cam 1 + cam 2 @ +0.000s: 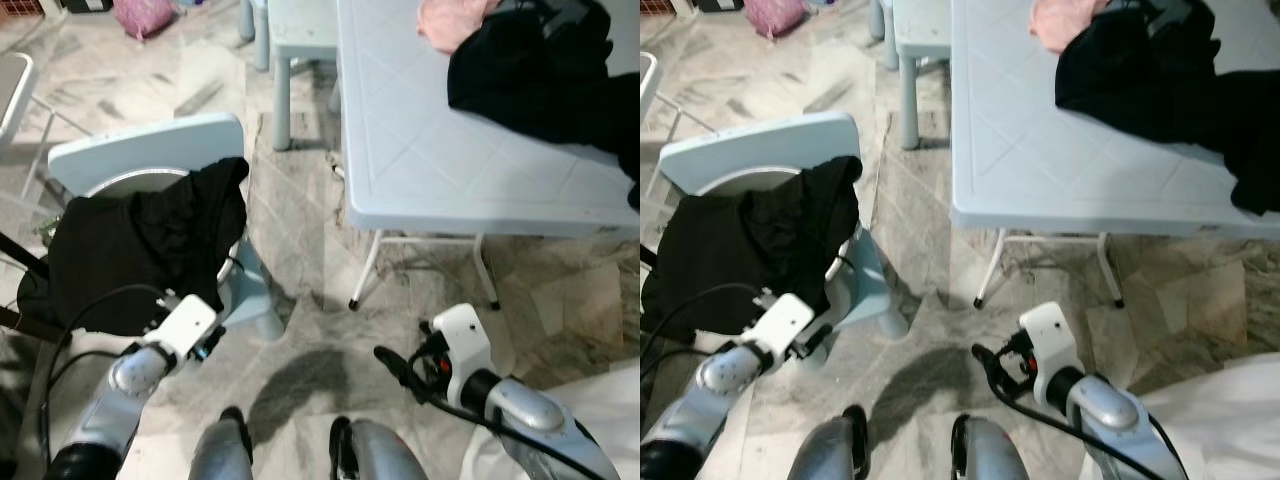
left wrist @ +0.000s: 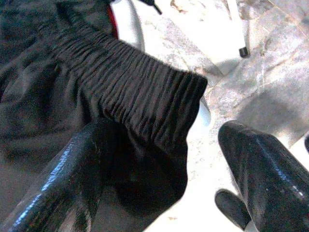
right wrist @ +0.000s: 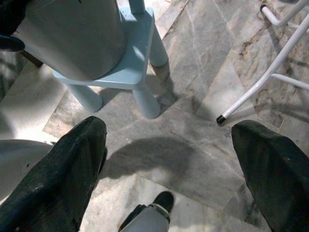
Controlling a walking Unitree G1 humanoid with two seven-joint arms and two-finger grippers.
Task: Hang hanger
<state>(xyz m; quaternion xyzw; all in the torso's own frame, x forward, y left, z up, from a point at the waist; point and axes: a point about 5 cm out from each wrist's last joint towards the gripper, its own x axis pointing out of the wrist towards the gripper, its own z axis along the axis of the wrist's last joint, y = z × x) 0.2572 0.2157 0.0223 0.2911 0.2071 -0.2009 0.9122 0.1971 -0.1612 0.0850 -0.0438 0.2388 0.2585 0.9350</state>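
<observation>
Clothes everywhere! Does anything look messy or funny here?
Yes. A black garment is slumped over the small blue chair, and more dark clothes lie heaped on the table, none on a hanger.

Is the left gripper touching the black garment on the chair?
Cannot tell. In the left wrist view the open left gripper brackets the black garment's elastic band, one finger overlapping it, with no plain contact or gap.

Head cameras look down on the chair (image 1: pixel 150 160); wrist cameras look closely along their fingers.
</observation>
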